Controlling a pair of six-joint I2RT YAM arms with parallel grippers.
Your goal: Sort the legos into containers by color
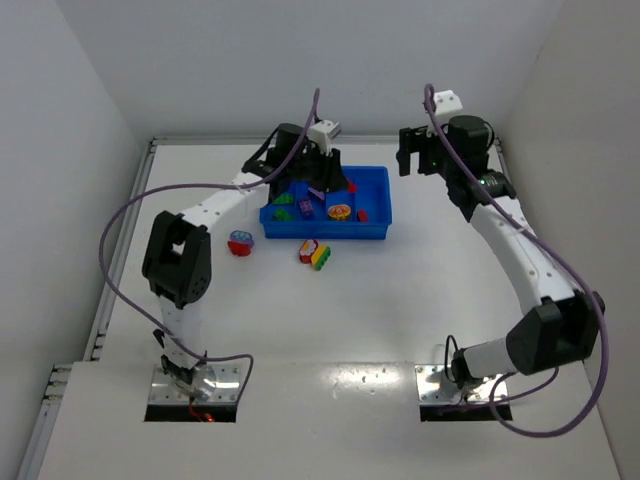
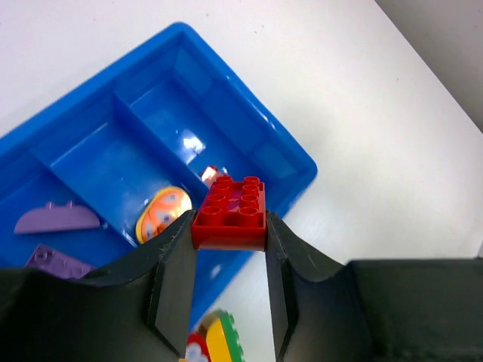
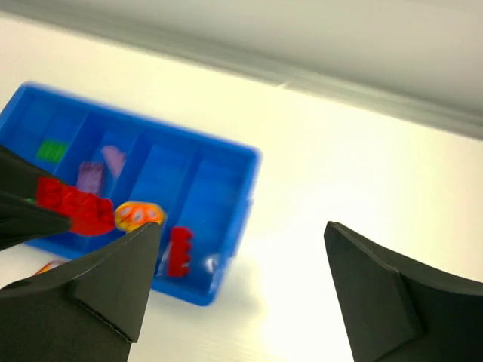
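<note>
My left gripper (image 1: 338,182) is shut on a red lego (image 2: 230,213) and holds it above the right part of the blue tray (image 1: 375,236). The tray's compartments hold green legos (image 1: 283,206) at the left, purple legos (image 1: 306,208), a yellow-orange round piece (image 1: 339,212) and a red lego (image 1: 362,215) at the right. Two stacked pieces lie on the table in front of the tray: a purple-and-red one (image 1: 241,243) and a red-yellow-green one (image 1: 315,253). My right gripper (image 1: 415,160) is open and empty, raised to the right of the tray (image 3: 226,188).
White walls close in the table at the back and both sides. The purple cables hang over both arms. In the left wrist view the tray's right end compartment (image 2: 226,113) shows a red lego.
</note>
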